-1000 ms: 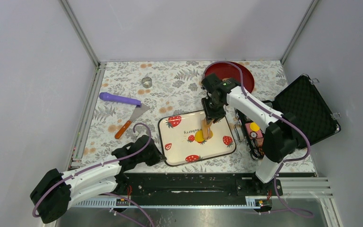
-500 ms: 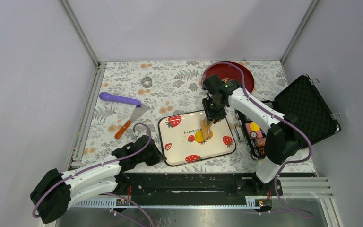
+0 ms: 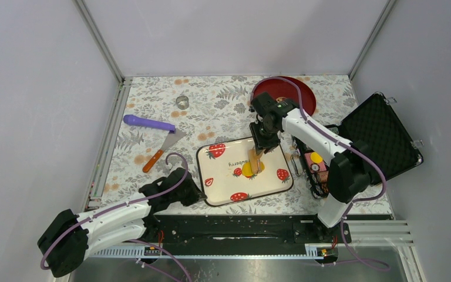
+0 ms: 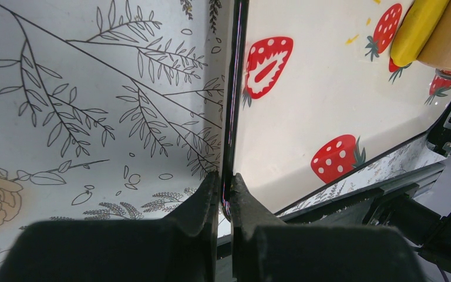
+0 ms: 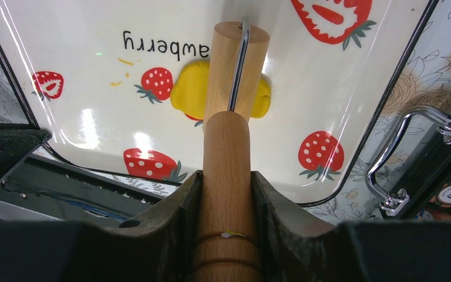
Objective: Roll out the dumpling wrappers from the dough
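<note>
My right gripper [image 5: 226, 176] hugs the roller [image 5: 235, 64] on the dough [image 5: 191, 91]; my left gripper [image 4: 224, 188] pinches the tray [image 4: 235, 88] at its 8 o'clock edge, bare tray toward 9 o'clock

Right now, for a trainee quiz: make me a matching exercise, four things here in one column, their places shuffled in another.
1. soft yellow dough patch
2. wooden roller with a metal frame
3. cream strawberry-printed tray
4. purple cylindrical rod

A. edge clamped in the left gripper
B. on the floral tablecloth, left of the tray
C. on the tray, under the roller
D. handle held in the right gripper

Pairs: 1-C, 2-D, 3-A, 4-B
</note>
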Available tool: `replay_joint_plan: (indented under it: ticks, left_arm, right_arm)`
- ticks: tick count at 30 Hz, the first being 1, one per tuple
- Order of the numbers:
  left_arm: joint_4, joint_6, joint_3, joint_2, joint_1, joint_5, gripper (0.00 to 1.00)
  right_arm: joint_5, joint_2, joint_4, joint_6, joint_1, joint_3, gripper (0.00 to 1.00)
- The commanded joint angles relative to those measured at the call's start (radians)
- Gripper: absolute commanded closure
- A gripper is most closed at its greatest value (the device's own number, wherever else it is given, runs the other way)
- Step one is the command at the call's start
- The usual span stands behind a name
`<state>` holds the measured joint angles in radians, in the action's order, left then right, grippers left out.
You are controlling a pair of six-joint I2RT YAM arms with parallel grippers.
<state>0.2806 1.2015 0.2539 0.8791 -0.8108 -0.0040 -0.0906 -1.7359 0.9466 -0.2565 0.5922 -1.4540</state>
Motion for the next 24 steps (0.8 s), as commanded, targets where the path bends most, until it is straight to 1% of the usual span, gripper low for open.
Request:
replay_joint_plan:
  ticks: [1, 8, 17, 24]
  left_arm:
    - [0.057, -0.005, -0.001, 0.026, 0.003, -0.036, 1.0]
    - [0.058, -0.005, 0.001, 0.03, 0.003, -0.037, 1.0]
    - [0.058, -0.005, 0.001, 0.028, 0.002, -0.037, 1.0]
    - [0.06, -0.005, -0.001, 0.027, 0.003, -0.037, 1.0]
  right_arm:
    - [-0.084, -0.148, 0.01, -0.008, 0.065, 0.057, 1.0]
    - [-0.075, -0.194, 0.011, -0.009, 0.087, 0.045, 1.0]
    - [-0.136, -0.168, -0.073, -0.027, 0.095, 0.112, 1.0]
    - [-0.172, -0.167, -0.079, -0.034, 0.099, 0.1, 1.0]
